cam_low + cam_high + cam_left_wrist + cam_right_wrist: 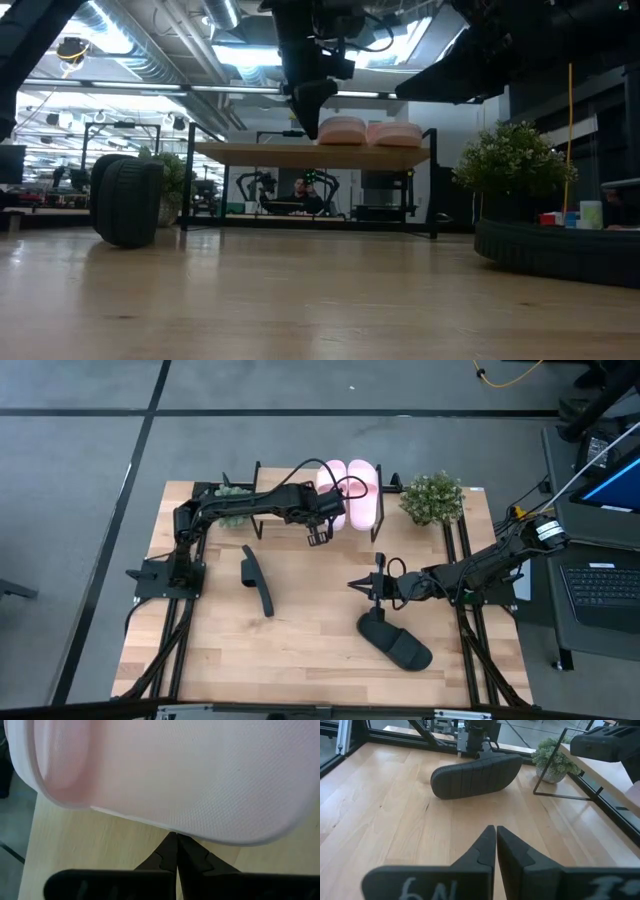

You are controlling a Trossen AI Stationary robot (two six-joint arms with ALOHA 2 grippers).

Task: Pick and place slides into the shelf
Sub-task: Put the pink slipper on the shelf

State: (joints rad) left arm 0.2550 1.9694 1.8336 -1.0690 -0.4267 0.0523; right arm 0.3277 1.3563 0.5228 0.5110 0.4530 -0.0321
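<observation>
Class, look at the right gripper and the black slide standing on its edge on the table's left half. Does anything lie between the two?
Nothing visible does. The right gripper, shut, faces the black slide on its edge across bare tabletop; the other black slide lies off that line.

shelf point(290, 498): two pink slides point(350, 492) | table point(310, 640): two black slides point(395, 640)

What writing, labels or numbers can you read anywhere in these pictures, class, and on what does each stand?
"9N" as it reads, hand-drawn white marks on the right gripper's own dark body, right wrist view; a further white mark at that picture's right edge is cut off, unreadable.
Laptop screen beside the table: too small to read.
Pink slides, black slides, shelf: no writing visible.
</observation>
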